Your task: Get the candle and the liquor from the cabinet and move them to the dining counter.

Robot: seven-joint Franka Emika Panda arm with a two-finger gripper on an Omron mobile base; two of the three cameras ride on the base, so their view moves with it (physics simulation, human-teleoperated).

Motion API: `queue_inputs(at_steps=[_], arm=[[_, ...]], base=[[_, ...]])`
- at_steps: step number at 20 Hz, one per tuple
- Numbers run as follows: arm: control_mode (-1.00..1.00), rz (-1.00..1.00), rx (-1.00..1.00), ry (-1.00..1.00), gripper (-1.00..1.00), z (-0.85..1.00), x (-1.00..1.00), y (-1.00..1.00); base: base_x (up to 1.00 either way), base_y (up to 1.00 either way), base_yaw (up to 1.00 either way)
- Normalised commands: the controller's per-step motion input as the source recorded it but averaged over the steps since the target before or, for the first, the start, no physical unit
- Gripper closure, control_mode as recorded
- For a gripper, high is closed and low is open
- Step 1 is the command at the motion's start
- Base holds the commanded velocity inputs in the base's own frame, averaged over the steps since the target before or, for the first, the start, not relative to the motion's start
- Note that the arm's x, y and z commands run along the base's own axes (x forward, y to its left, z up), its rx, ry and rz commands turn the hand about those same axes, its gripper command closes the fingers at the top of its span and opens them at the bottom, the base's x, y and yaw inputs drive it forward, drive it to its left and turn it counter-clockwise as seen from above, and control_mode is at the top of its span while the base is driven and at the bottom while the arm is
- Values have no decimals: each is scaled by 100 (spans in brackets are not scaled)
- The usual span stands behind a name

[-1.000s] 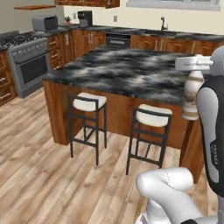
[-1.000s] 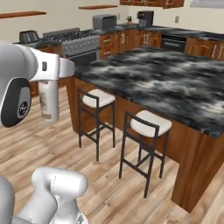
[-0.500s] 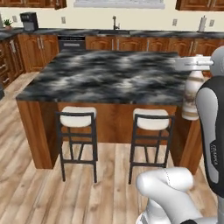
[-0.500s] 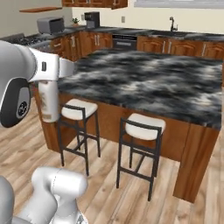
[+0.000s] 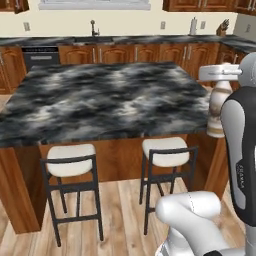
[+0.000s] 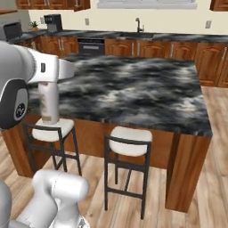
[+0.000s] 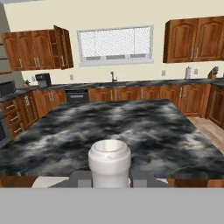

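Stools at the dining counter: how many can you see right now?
2. Left stool and right stool stand side by side along the near edge of the dining counter. Others may be hidden on the far sides.

Cream walls (image 7: 131, 17) back a kitchen of reddish-brown base cabinets (image 6: 187, 55) under a marbled worktop (image 5: 125, 40) with a sink faucet (image 6: 139, 23). A wide window (image 7: 114, 43) sits beyond the fingers. Two cream-seated stools (image 5: 165, 152) stand on the light plank floor (image 6: 209, 178).
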Motion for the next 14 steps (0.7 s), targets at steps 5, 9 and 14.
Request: queue_inputs(at_steps=[5, 9, 14], arm=[[100, 0, 0, 0, 100, 0, 0, 0], [100, 0, 0, 0, 100, 0, 0, 0], [100, 0, 0, 0, 100, 0, 0, 0]], base=[[51, -38, -16], [61, -23, -23], [69, -4, -31]])
